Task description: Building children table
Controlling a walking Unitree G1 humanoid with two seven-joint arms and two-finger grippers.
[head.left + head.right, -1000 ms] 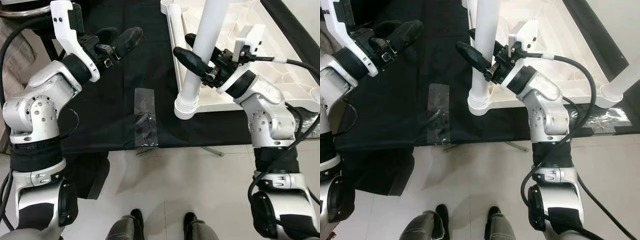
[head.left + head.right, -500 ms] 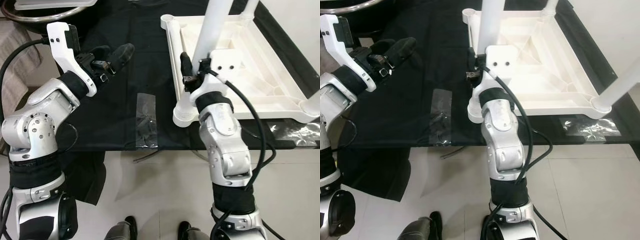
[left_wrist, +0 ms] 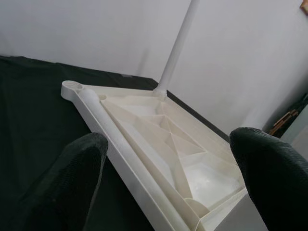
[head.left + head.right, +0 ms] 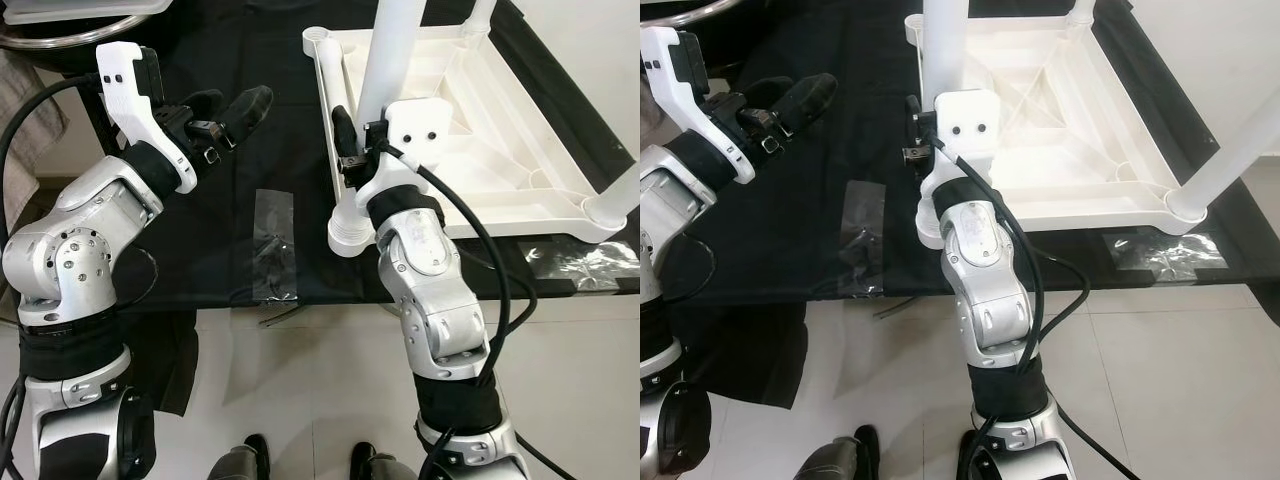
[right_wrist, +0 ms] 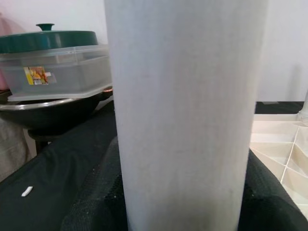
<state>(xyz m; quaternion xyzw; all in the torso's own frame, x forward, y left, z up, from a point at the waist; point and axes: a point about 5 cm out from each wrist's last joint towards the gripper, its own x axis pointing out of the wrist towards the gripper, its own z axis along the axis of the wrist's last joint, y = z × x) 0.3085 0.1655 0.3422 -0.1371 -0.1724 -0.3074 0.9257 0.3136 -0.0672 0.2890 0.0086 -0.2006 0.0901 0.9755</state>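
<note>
The white table top [image 4: 500, 150] lies upside down on the black cloth. A white leg [image 4: 385, 50] stands at its near-left corner, with its ribbed foot [image 4: 347, 235] low by the rim. My right gripper [image 4: 362, 135] is shut on this leg; in the right wrist view the leg [image 5: 185, 115] sits between the black pads [image 5: 96, 202]. Two more legs rise at the near-right corner [image 4: 620, 195] and at the far side [image 3: 175, 48]. My left gripper [image 4: 228, 103] hovers open over the cloth to the left of the table top, its fingers [image 3: 67, 183] spread wide with nothing between them.
A strip of clear tape [image 4: 273, 245] lies on the cloth near the front edge, and another [image 4: 1165, 250] to the right. A lidded plastic box on a metal bowl [image 5: 53, 62] stands at the far left. Tiled floor [image 4: 1140, 380] lies below the front edge.
My right arm has swung in from the right to stand under the leg, wrist turned, still gripping it. The camera has shifted. The left gripper has held its pose.
</note>
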